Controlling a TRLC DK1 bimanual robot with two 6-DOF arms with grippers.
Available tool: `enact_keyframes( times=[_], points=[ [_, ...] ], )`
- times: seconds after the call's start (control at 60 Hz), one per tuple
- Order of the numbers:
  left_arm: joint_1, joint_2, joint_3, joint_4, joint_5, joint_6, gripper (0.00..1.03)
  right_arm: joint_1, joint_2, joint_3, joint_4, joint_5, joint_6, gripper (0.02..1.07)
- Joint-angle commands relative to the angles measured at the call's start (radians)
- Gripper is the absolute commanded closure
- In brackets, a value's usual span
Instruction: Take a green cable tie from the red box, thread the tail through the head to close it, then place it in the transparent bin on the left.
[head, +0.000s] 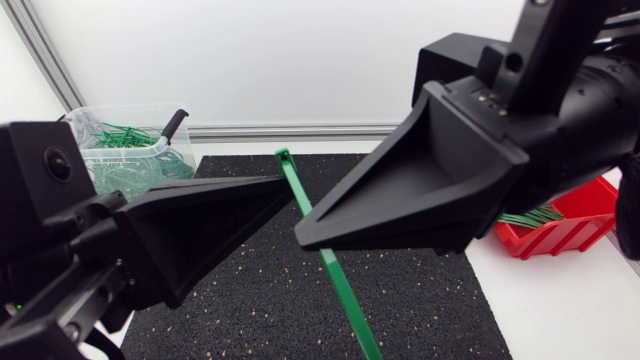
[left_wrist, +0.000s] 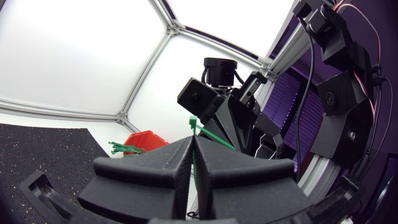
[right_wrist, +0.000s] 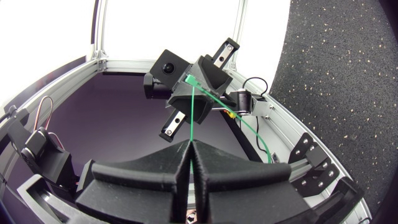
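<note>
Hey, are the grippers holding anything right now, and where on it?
Both pinch one green cable tie: left gripper just below its head, right gripper farther along the strap.

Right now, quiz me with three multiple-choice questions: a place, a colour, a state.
1. Where is the red box? A on the white table, right of the black mat; B mid-mat; C under the mat.
2. What colour is the held cable tie? A red; B green; C white.
3. The right gripper is: A wide open; B out of view; C shut on the cable tie.
Answers: A, it sits beyond the mat's right edge; B, the strip is green; C, both fingers pinch it.
</note>
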Motion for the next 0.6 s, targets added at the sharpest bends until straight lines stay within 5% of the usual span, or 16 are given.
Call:
enact_keyframes(
  times=[0.0, 0.583],
  points=[
    [-0.012, -0.009, 0.012, 0.004, 0.001, -0.027, 0.99, -0.012, 0.02, 0.008, 0.018, 0.002, 0.03, 1.01],
    [-0.006, 0.005, 0.006, 0.011, 0.001, -0.027, 0.99, -0.005, -0.008, 0.006, 0.014, 0.008, 0.034, 1.01]
  ],
)
